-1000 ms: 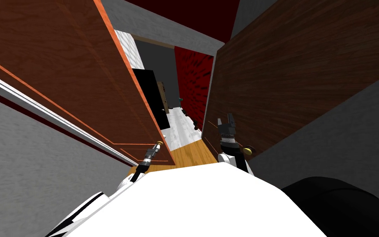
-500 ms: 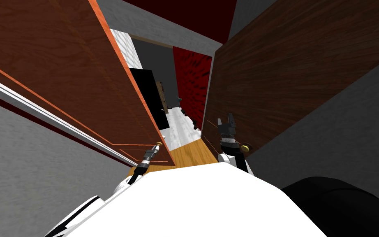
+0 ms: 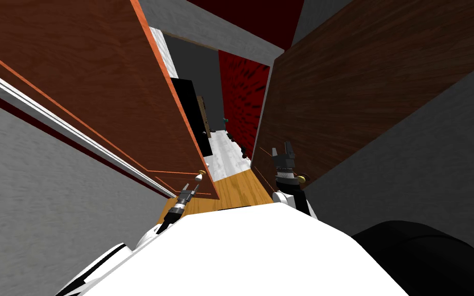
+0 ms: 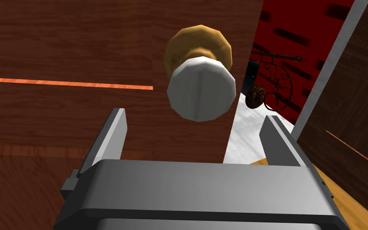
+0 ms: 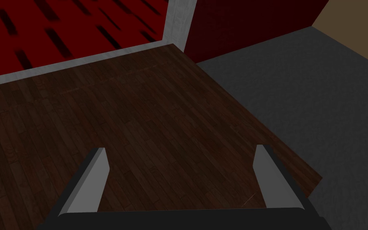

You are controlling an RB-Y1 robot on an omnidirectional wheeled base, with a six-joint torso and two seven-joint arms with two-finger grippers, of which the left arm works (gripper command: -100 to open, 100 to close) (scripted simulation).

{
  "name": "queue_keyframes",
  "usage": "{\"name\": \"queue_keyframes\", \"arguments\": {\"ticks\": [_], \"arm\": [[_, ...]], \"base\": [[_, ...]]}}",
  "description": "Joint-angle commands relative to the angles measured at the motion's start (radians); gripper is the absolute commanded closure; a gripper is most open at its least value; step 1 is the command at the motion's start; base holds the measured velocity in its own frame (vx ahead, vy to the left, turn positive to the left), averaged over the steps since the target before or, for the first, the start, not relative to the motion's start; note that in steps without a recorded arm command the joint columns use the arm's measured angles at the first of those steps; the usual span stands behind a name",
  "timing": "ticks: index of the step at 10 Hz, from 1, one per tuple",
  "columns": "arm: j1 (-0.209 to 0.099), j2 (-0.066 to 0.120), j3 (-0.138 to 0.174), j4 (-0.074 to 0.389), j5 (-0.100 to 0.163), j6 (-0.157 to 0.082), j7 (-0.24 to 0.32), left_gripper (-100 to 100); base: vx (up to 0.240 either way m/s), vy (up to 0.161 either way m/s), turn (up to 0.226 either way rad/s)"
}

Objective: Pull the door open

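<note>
A reddish-brown wooden door (image 3: pixel 102 77) stands swung open on my left, its free edge toward the gap ahead. Its knob (image 4: pixel 201 92) is white with a gold collar and sits near that edge (image 3: pixel 200 175). My left gripper (image 4: pixel 194 117) is open just short of the knob, and the knob lies beyond the fingertips with nothing between them. In the head view the left gripper (image 3: pixel 192 186) hangs a little below the knob. My right gripper (image 5: pixel 180 151) is open and empty, raised beside a dark wooden panel (image 5: pixel 119 119).
The dark wooden panel (image 3: pixel 364 87) on my right carries a gold knob (image 3: pixel 301 179) by my right wrist. Between the two leaves a strip of light wood floor (image 3: pixel 233 187) leads to a white floor (image 3: pixel 226 151), a red wall (image 3: pixel 241 97) and a black area (image 3: pixel 192 113). A grey wall (image 3: pixel 35 205) flanks my left.
My left gripper has opened, let go of the knob and drawn back a little from it. The right arm has held still.
</note>
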Motion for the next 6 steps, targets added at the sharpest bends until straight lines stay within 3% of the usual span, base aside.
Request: {"name": "queue_keyframes", "arguments": {"ticks": [1, 2, 3, 6], "arm": [[0.011, 0.003, -0.007, 0.006, -0.002, -0.007, 0.008, -100], [0.019, 0.007, -0.011, 0.007, -0.003, -0.011, 0.014, -100], [0.022, 0.008, -0.007, -0.012, -0.001, 0.003, 0.005, -100], [0.006, -0.016, 0.008, -0.01, 0.003, 0.024, -0.017, -100]], "base": [[-0.174, -0.024, 0.046], [-0.173, -0.042, 0.056], [-0.081, -0.021, 0.016], [0.169, -0.001, -0.053]]}}
